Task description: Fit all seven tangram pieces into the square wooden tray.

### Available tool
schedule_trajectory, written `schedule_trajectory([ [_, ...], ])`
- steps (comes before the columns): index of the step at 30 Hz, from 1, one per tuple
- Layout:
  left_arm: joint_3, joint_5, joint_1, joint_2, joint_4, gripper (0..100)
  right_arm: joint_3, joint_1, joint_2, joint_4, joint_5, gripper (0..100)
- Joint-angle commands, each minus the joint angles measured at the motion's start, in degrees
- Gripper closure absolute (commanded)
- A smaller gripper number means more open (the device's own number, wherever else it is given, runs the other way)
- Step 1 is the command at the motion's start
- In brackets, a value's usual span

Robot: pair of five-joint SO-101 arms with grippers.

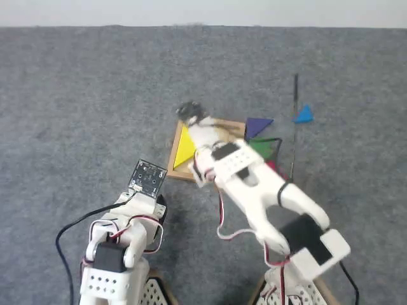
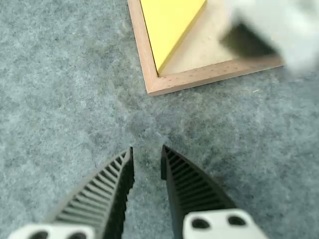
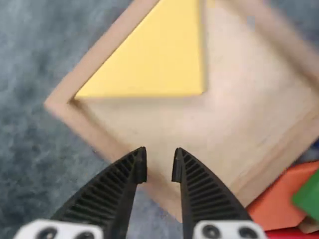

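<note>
In the high view, the square wooden tray (image 1: pixel 173 159) lies on the grey carpet (image 1: pixel 76 95) near the middle, turned at a slight angle. A yellow triangle (image 1: pixel 184 147) sits inside along its left rim. The right arm (image 1: pixel 254 184) stretches across the tray and hides most of its floor and near side. Past the tray's right edge lie a purple triangle (image 1: pixel 257 126) and a green piece (image 1: pixel 262 147), partly covered by the arm. A blue triangle (image 1: pixel 304 115) rests well apart, farther right. The left arm (image 1: pixel 124 235) stands short of the tray.

In the left wrist view, the left gripper (image 2: pixel 147 164) hangs over bare carpet just short of the tray's corner, its jaws a narrow gap apart with nothing between. A pale blur covers the tray's far part.

In the right wrist view, the right gripper (image 3: pixel 159 167) hovers over the tray's rim, its jaws likewise slightly apart and holding nothing. The yellow triangle lies with its long side along the rim. An orange piece (image 3: pixel 279 199) lies just outside the rim, cut off at the edge.
</note>
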Motion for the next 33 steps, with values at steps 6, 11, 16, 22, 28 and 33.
schedule_trajectory([
  [6,-0.4,0.35,0.09,-0.09,0.26,91,5.19,-0.66,-4.44,-1.8,1.85,89.6],
  [11,-0.4,0.35,0.09,-0.09,0.26,91,6.68,-1.01,-6.37,-0.13,2.9,89.6],
  [16,-0.4,0.35,0.09,-0.09,0.26,91,6.68,-0.48,-11.74,1.54,3.96,89.6],
  [22,-0.4,0.35,0.09,-0.09,0.26,91,6.33,-0.22,-30.02,17.1,6.77,77.7],
  [28,-0.4,0.35,0.09,-0.09,0.26,91,6.77,11.38,-46.46,34.33,26.29,72.7],
  [33,-0.4,0.35,0.09,-0.09,0.26,91,6.77,24.04,-53.41,35.82,39.12,76.9],
])
